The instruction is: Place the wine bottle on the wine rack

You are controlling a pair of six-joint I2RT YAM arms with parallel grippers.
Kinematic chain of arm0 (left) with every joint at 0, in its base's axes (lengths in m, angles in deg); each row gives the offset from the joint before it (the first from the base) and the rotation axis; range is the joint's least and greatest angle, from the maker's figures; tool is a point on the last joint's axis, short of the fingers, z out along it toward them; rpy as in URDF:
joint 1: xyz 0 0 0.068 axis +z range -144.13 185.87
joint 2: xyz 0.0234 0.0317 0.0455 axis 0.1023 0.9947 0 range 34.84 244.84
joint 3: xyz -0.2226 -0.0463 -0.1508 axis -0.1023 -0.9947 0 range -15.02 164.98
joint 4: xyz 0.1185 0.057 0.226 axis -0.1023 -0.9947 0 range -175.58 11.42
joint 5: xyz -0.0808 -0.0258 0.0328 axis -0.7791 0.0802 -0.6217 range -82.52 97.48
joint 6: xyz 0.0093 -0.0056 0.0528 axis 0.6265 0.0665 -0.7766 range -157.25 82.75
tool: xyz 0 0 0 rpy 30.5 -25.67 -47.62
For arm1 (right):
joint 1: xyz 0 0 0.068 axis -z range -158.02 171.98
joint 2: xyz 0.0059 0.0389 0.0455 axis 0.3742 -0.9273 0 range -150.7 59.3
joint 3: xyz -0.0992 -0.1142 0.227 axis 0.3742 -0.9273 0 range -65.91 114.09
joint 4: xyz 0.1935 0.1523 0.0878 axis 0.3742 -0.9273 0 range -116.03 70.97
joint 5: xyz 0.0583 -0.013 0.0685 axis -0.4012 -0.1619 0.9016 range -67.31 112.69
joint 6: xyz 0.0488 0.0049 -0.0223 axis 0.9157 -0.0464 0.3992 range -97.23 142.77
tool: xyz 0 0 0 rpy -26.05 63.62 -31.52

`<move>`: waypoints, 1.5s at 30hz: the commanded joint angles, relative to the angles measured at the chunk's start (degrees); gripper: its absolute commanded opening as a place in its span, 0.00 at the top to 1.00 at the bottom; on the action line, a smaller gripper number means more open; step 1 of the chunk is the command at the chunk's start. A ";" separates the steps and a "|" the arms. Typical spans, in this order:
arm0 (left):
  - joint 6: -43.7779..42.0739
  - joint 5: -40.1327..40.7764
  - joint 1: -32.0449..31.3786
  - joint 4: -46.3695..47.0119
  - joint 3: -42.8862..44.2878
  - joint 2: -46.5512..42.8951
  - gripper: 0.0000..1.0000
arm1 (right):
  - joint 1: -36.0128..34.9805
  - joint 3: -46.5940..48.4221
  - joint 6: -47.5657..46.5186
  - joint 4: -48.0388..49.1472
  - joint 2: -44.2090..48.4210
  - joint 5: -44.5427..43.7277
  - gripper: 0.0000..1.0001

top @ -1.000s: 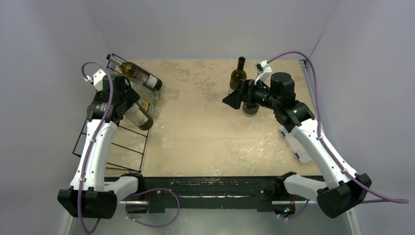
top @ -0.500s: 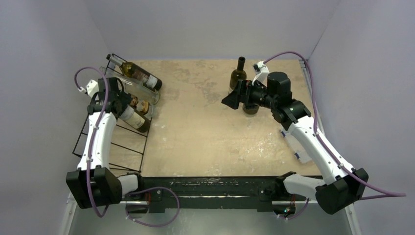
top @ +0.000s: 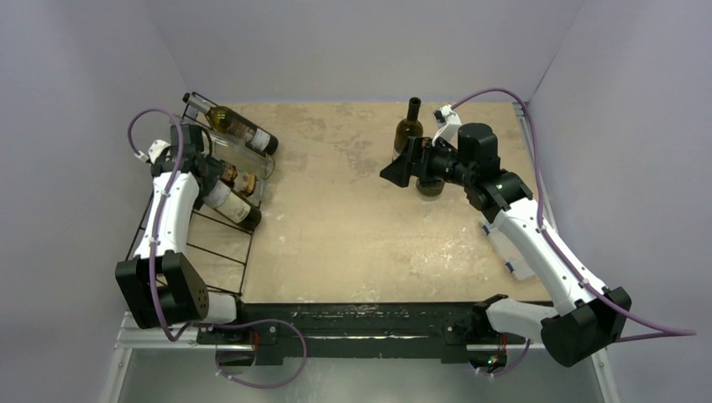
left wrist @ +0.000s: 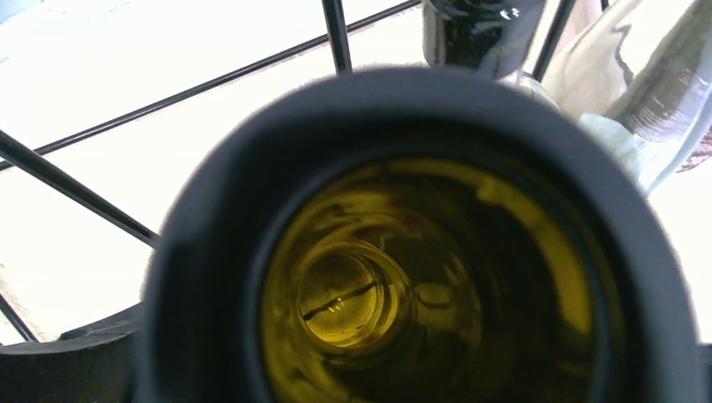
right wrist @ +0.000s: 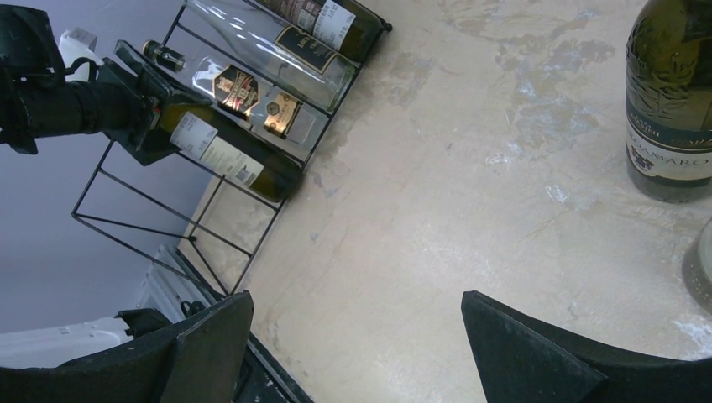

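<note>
A green wine bottle point(top: 233, 204) with a white label lies tilted on the black wire wine rack point(top: 193, 243) at the table's left edge. My left gripper point(top: 201, 172) is shut on its upper body. The left wrist view looks straight down the bottle's open mouth point(left wrist: 420, 294), with a rack wire point(left wrist: 75, 197) behind it. In the right wrist view the same bottle point(right wrist: 222, 155) rests across the rack point(right wrist: 134, 243). My right gripper point(top: 401, 168) hangs open and empty over the back right of the table; its fingers point(right wrist: 210, 336) stand wide apart.
Two more bottles lie on the rack's far end, one dark point(top: 239, 130) and one clear point(top: 239, 157). An upright green bottle point(top: 409, 130) stands at the back beside my right gripper, another point(top: 431, 186) just under that arm. A pale box point(top: 512, 252) sits at the right edge.
My left arm has lowered its gripper, moving it slightly towards the rack's near end with the bottle in it. The right arm has barely shifted.
</note>
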 commanded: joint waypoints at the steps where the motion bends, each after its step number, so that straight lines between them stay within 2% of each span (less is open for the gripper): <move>1: 4.82 1.87 0.72 -3.96 6.19 2.76 1.00 | -0.20 -0.18 -1.14 1.58 0.17 -0.06 0.01; 5: 6.50 1.98 1.03 -7.83 8.61 5.84 0.95 | -0.20 -0.27 -1.14 1.65 0.03 0.03 0.01; 14: 8.71 4.28 1.60 -10.04 8.44 5.83 0.64 | -0.24 -0.36 -1.14 1.62 0.05 -0.24 0.01; 17: 8.93 5.08 1.93 -10.16 7.58 4.80 0.58 | -0.21 -0.38 -1.14 1.68 -0.02 -0.24 0.01; 26: 8.63 5.61 2.98 -10.17 6.46 3.94 0.42 | -0.21 -0.13 -1.23 1.72 -0.30 0.18 0.01; 35: 8.28 5.30 3.27 -10.20 6.42 3.42 0.33 | -0.24 -0.19 -1.23 1.81 -0.22 0.03 0.01; 45: 8.26 4.80 3.26 -10.52 5.80 2.25 0.16 | -0.23 -0.62 -1.14 2.20 0.09 0.37 0.01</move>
